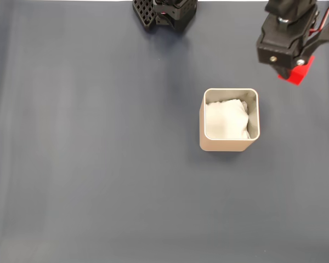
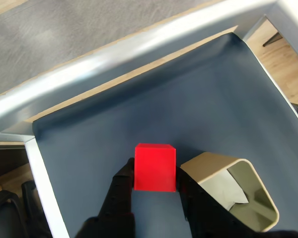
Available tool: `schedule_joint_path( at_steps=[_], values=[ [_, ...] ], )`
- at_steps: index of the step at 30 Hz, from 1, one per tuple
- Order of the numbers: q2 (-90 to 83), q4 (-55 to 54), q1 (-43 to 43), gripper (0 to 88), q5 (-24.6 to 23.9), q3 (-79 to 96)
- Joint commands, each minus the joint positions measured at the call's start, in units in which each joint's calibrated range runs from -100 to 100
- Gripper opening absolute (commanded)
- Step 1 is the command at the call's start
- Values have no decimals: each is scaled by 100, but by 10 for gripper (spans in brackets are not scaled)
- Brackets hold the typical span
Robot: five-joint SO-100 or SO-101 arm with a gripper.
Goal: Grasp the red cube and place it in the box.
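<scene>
The black pincer pinches the red cube between its fingers above the dark table. In the fixed view, the cube sits at two o'clock from the paper-lined beige box, apart from it.

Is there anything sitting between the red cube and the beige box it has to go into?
Nothing visible. The small red cube sits between the hand's fingers, and only bare dark mat separates it from the beige open-topped box.
</scene>
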Motion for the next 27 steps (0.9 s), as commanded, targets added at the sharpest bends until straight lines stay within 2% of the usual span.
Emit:
schedule_joint_path(
  at_steps=[1,27],
  values=[
    [31,23,228,4,24,-327],
    [143,-207,1527,3,10,74]
  ],
)
